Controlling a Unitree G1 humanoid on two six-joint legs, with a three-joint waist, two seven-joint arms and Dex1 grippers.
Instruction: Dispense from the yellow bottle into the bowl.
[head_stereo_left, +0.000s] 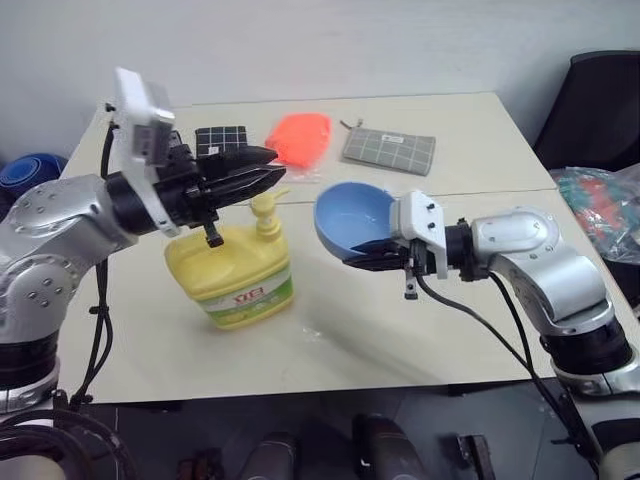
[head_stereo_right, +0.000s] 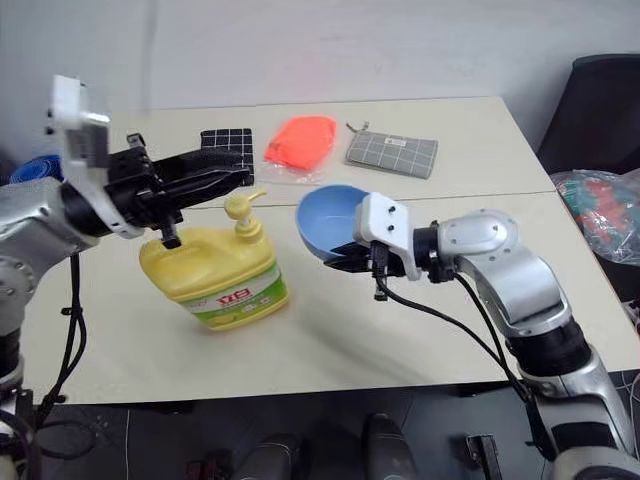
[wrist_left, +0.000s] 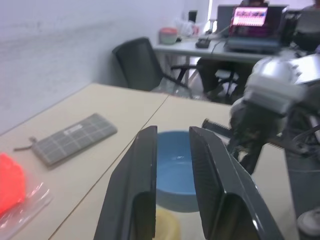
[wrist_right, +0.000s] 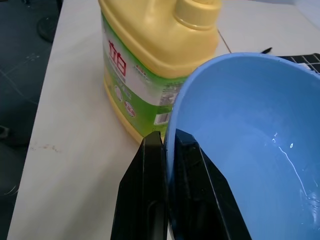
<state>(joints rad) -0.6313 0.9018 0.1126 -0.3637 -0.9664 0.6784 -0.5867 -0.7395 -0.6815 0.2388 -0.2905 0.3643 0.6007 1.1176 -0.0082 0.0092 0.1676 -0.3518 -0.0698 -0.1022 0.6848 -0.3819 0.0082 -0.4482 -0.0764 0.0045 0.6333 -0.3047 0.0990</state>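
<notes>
Head view: my right fingers (head_stereo_left: 368, 258) clamp the bowl (head_stereo_left: 352, 215) rim, lifted beside the yellow bottle (head_stereo_left: 233, 268) on the table (head_stereo_left: 450, 330). My left fingers (head_stereo_left: 262, 166) hover above the pump. L wrist: narrow gap, nothing held. R wrist: rim pinched. Next: bowl under spout, press pump.

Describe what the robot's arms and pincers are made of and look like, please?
Both arms are rounded silver-grey metal shells with small screws and black joint bands. Each ends in a white box at the wrist and a pincer of two long black fingers: left pincer, right pincer. Black cables hang beneath them.
</notes>
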